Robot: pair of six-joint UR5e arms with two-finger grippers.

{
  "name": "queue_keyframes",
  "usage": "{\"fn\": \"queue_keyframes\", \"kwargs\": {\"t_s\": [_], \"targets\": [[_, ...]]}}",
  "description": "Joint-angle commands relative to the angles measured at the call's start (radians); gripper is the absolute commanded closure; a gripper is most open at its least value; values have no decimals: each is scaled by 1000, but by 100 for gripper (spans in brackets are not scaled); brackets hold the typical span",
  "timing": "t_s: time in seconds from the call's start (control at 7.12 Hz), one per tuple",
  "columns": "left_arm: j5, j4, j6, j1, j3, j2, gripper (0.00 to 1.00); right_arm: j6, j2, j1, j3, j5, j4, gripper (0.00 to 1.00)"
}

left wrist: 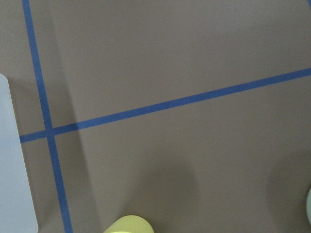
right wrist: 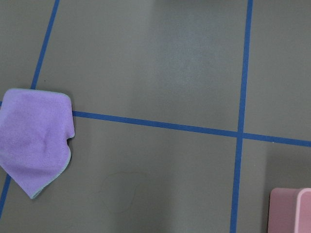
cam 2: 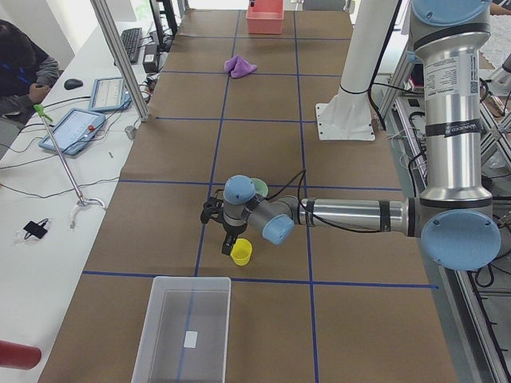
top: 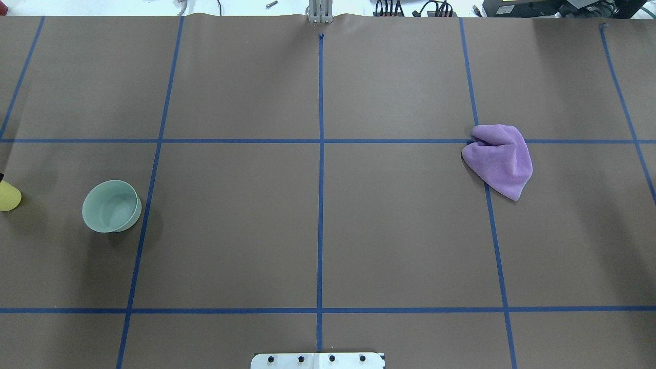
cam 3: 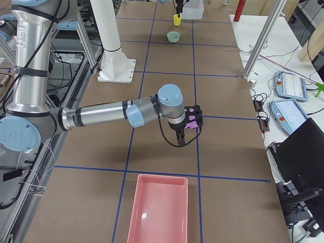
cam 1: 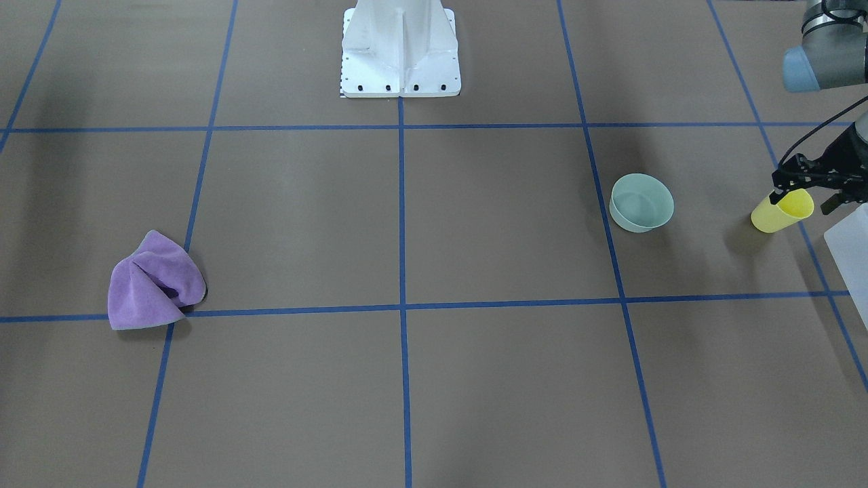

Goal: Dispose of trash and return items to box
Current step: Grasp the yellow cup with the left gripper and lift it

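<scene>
A yellow cup [cam 1: 780, 211] stands on the brown table next to a clear box [cam 1: 851, 251]. My left gripper [cam 1: 803, 200] hangs by the cup with both fingers off to one side of its rim, and it looks open. The cup's rim shows at the bottom edge of the left wrist view [left wrist: 127, 224]. A pale green bowl [cam 1: 641, 202] stands nearby. A crumpled purple cloth [top: 499, 161] lies on the other side of the table. My right gripper [cam 3: 185, 132] hovers by the cloth [cam 3: 192, 120]. The right gripper is open.
A pink bin [cam 3: 159, 210] stands at the table's end near the cloth, and its corner shows in the right wrist view [right wrist: 291, 211]. The robot's white base [cam 1: 400, 54] is at the table's middle edge. Blue tape lines form a grid on the table.
</scene>
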Motion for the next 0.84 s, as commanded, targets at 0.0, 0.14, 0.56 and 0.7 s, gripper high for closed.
{"fn": "queue_keyframes", "kwargs": {"t_s": [0.0,0.14,0.56,0.7], "targets": [[-12,-24,-6,15,12,1,2,0,-1,-1,0,-5,0,0],[-12,-24,-6,22,12,1,2,0,-1,-1,0,-9,0,0],[-17,-49,-8,67,12,12,3,1,-2,-4,-3,-19,0,0],[-17,-55,-8,71,12,14,31,1,-2,-4,-3,-20,0,0]]}}
